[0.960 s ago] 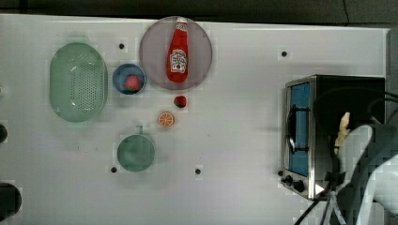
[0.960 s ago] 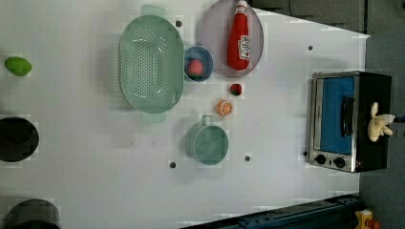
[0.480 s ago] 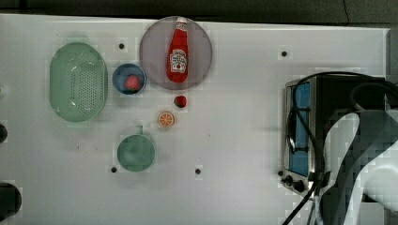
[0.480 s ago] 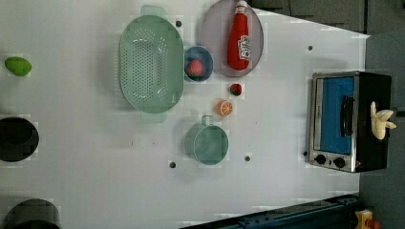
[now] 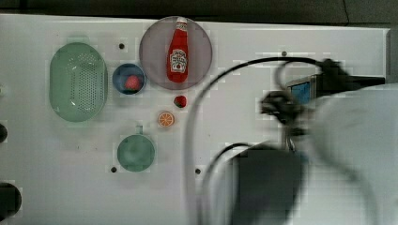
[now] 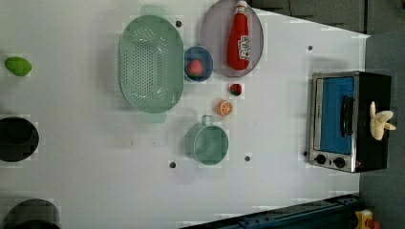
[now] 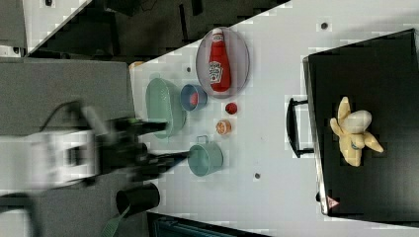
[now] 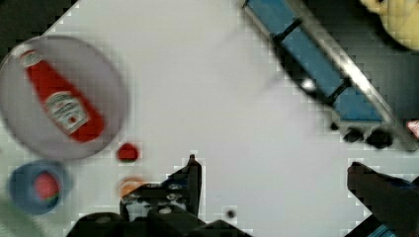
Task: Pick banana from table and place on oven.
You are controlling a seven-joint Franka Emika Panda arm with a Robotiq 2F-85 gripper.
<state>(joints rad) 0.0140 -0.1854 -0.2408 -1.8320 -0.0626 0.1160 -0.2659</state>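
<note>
Wrist view shows my gripper (image 8: 276, 173) with its two dark fingers (image 8: 192, 175) spread wide and nothing between them, hanging over bare white table (image 8: 222, 89). Off to one side of them sits the oven (image 8: 326, 84), its blue glass door, metal handle and black knobs all showing, and a corner of the banana (image 8: 395, 17) peeks in on the black top. From the right view, the banana (image 7: 353, 131) lies on the oven's black roof (image 7: 375, 74), its pale peel parts splayed out, well apart from my arm (image 7: 74, 153), which is blurred near the right view's left edge. From the left view, the banana (image 6: 379, 121) rests on the oven (image 6: 351, 121) close to the top's far edge, behind the door handle. Elsewhere on the table (image 6: 95, 181) stand a green colander (image 6: 150, 64), a blue bowl (image 6: 198, 64) with a red fruit in it, a ketchup bottle (image 6: 239, 36) lying on a grey plate (image 6: 215, 28), an orange slice (image 6: 224, 108), a small strawberry (image 6: 235, 89) and a green cup (image 6: 207, 143).
</note>
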